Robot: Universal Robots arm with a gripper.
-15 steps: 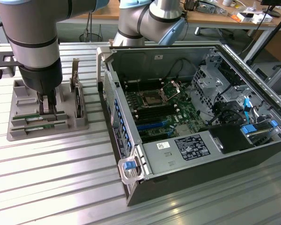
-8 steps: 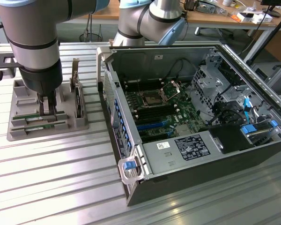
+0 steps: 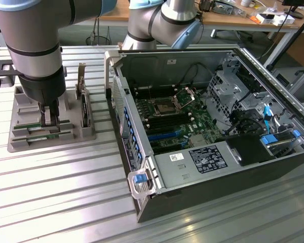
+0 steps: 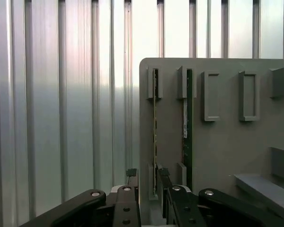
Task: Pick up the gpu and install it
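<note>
— Where is the long, thin green circuit-board gpu [image 4: 155, 132]?

— It stands on edge in a slot of the grey moulded plastic holder [image 4: 227, 156], close to one holder edge, with the ribbed aluminium table [image 4: 61, 94] beyond.

— And the black gripper [image 4: 146, 174]?

— It is still above the holder, jaws part open over the stick, not pinching it.

— Anything crowding it?

— A second green stick [image 4: 187, 142] stands in the neighbouring slot, parallel and just beside. Raised grey blocks flank both.

— Further off?

— The open dark metal computer case [image 3: 218, 192] lies on the table at the exterior view's right of the holder, its green motherboard [image 3: 167, 116] exposed.
</note>
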